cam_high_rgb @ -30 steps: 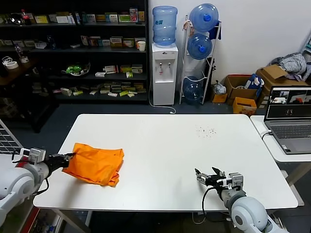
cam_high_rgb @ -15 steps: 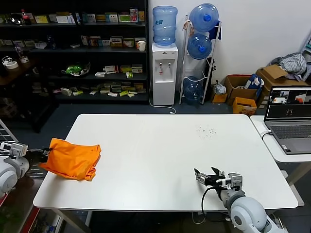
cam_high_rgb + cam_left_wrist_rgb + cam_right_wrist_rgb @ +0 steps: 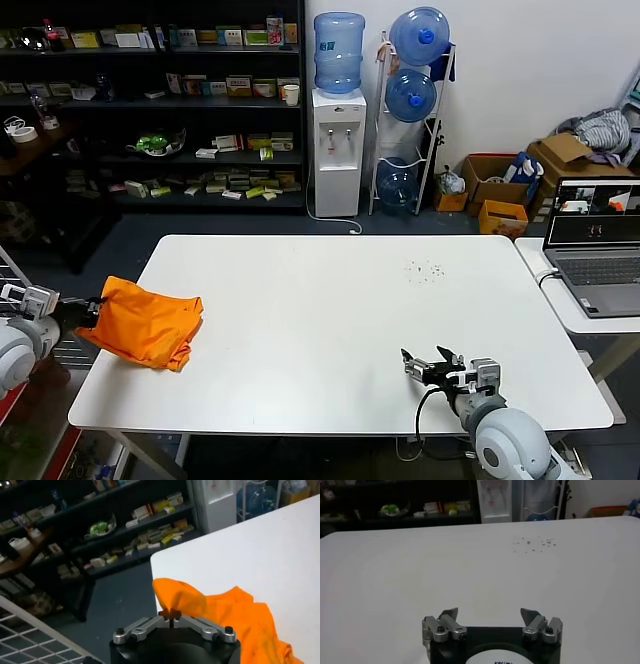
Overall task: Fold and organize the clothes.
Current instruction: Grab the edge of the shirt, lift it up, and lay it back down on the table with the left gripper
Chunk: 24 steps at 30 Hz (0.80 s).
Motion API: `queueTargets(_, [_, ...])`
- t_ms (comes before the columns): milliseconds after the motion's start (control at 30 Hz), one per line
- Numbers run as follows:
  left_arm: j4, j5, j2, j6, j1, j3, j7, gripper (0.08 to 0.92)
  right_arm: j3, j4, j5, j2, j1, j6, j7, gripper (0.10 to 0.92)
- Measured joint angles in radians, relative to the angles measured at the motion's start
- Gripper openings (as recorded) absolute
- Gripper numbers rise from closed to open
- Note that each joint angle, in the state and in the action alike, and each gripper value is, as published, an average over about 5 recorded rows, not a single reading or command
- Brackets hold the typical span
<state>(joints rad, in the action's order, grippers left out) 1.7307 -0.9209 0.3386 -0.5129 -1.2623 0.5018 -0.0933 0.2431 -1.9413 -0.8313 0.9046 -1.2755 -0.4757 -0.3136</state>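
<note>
The T-shirt (image 3: pixel 142 322) lies bunched at the table's (image 3: pixel 330 300) left edge, one corner pinched tight in my left gripper (image 3: pixel 170 614) just off that edge. To place it well I should let go only once the bundle rests fully on the tabletop. My right gripper (image 3: pixel 490 617) waits with jaws spread over the near right of the table.

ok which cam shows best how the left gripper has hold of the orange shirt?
Left wrist view: the left gripper is shut on a pinched peak of the orange T-shirt. Head view shows the bundle at the table's left edge, grip visible but small. Right wrist view shows no shirt.
</note>
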Motion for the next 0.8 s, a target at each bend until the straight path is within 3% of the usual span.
queueTargets(500, [0.045, -0.043, -0.019, -0.005, -0.007, -0.008, -0.038, 0.101, -0.006, 0.002, 0.007, 0.014, 0.002, -0.004, -0.004, 0.823])
queueTargets(667, [0.111, -0.164, 0.039, -0.002, 0.021, -0.056, -0.099, 0.101, 0.003, -0.001, 0.015, 0.024, -0.008, -0.011, -0.014, 0.823])
queueTargets(800, [0.181, -0.310, 0.126, -0.002, 0.105, -0.159, -0.187, 0.101, 0.016, -0.004, 0.017, 0.030, -0.021, -0.017, -0.024, 0.823])
